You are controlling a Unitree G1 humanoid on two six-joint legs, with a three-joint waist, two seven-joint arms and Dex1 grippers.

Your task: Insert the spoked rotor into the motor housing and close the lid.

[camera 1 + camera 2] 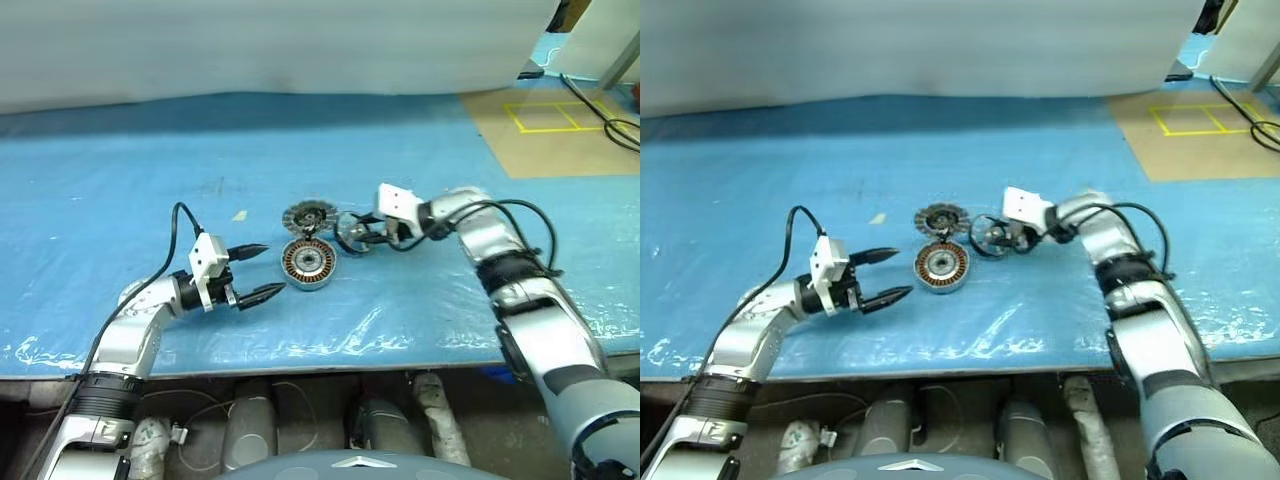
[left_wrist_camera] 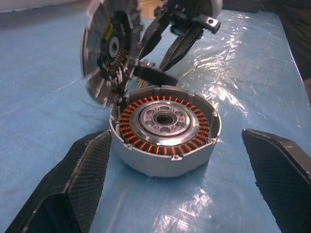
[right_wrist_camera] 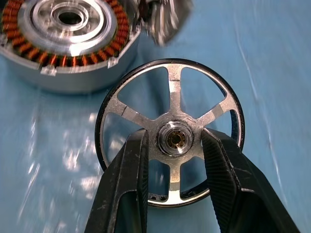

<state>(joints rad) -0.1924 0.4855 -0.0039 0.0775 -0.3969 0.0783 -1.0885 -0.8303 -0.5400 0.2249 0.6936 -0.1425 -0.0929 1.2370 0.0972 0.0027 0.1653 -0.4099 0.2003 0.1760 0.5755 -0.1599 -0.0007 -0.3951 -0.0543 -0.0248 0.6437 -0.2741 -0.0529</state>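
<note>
The motor housing (image 1: 307, 263), a grey round shell with copper windings, lies on the blue sheet near the middle. Its lid (image 1: 306, 215), a round dark-ribbed disc, stands tilted up at the housing's far rim (image 2: 109, 53). Just right of the housing is the spoked rotor (image 3: 175, 92), black-rimmed, and my right gripper (image 3: 175, 138) is shut on its hub. The same rotor (image 1: 350, 237) sits low over the sheet. My left gripper (image 1: 258, 272) is open and level, just left of the housing, which lies beyond its fingers (image 2: 73, 184) with nothing between them.
A crinkled blue plastic sheet (image 1: 150, 180) covers the table, whose front edge (image 1: 300, 360) runs close to me. A pale wall (image 1: 250, 50) closes the back. Brown flooring with yellow tape (image 1: 545, 115) and black cables (image 1: 610, 120) lie at the far right.
</note>
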